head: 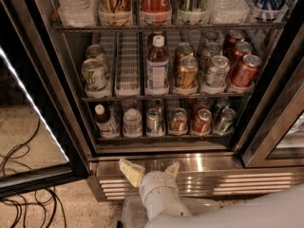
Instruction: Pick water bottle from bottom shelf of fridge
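Note:
The water bottle (pixel 132 123), small, clear and ribbed, stands on the bottom shelf (pixel 166 137) of the fridge (pixel 209 163), second lane from the left. A dark-liquid bottle with a white cap (pixel 105 121) stands to its left and a silver can (pixel 153 121) to its right. My gripper (pixel 152 170) is below the shelf, in front of the steel base grille, a little right of the water bottle's lane. Its two pale fingers (pixel 132 172) are spread open with nothing between them.
More cans (pixel 201 121) fill the right lanes of the bottom shelf. The middle rack holds a labelled bottle (pixel 156 66) and cans. The glass door (pixel 33 103) stands open at the left. Black cables (pixel 21 175) lie on the floor at the left.

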{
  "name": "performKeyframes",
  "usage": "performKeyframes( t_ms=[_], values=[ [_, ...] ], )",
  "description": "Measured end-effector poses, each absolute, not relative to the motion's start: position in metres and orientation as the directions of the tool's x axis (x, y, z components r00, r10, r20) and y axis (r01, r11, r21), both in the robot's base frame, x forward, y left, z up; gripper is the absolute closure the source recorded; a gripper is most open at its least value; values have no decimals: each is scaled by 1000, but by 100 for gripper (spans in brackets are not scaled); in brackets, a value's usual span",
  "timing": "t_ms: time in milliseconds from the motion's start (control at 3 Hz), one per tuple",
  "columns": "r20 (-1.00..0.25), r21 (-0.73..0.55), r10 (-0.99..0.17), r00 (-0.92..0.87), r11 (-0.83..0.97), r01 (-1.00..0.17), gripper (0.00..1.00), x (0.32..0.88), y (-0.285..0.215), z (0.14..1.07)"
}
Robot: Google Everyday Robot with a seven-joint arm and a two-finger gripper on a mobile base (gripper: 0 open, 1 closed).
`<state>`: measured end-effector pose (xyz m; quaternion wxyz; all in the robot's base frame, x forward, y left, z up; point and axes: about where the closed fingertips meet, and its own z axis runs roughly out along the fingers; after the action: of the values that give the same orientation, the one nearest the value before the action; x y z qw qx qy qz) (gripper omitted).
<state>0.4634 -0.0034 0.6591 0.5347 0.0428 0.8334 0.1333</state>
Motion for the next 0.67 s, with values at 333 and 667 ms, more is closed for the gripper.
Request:
performKeyframes(
  t_ms=[333, 667],
  values=[
    [-897, 253, 187, -400, 960, -120, 0, 477, 12, 661],
    [-921, 230, 149, -360, 954, -193, 0, 505, 40, 662]
  ],
)
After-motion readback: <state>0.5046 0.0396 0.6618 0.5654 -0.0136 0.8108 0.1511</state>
